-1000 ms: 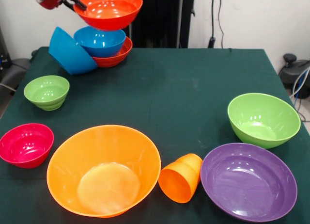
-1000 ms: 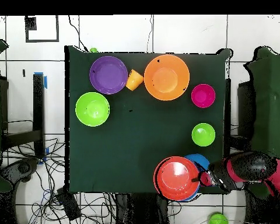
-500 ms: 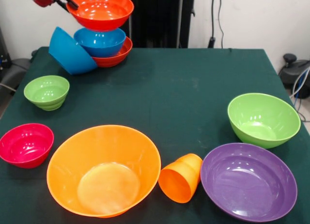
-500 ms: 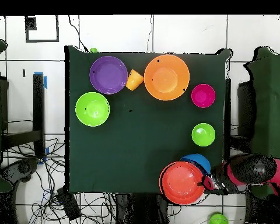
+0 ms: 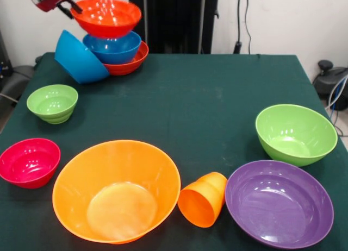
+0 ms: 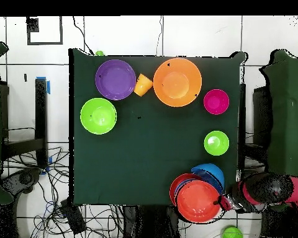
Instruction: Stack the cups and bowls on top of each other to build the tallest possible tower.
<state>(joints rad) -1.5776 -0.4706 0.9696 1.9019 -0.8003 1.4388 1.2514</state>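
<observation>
My gripper (image 5: pixel 70 7) is shut on the rim of a red-orange bowl (image 5: pixel 106 16), holding it in the air at the table's far left corner. Just below it a blue bowl (image 5: pixel 111 46) sits nested in another red-orange bowl (image 5: pixel 130 62), the tower's base. A second blue bowl (image 5: pixel 78 58) leans tilted against that pile. From overhead the gripper (image 6: pixel 225 201) sits beside the held bowl (image 6: pixel 197 201), which overhangs the table's edge. An orange cup (image 5: pixel 203 199) lies on its side between the large orange bowl (image 5: pixel 117 190) and the purple bowl (image 5: pixel 279 202).
A small green bowl (image 5: pixel 53 102) and a magenta bowl (image 5: pixel 29 161) stand along the left side. A large green bowl (image 5: pixel 295 133) is at the right. The dark green table (image 5: pixel 190 99) is bare through its middle.
The gripper has carried the red-orange bowl leftwards in the front view, to above the pile. Everything else stayed put.
</observation>
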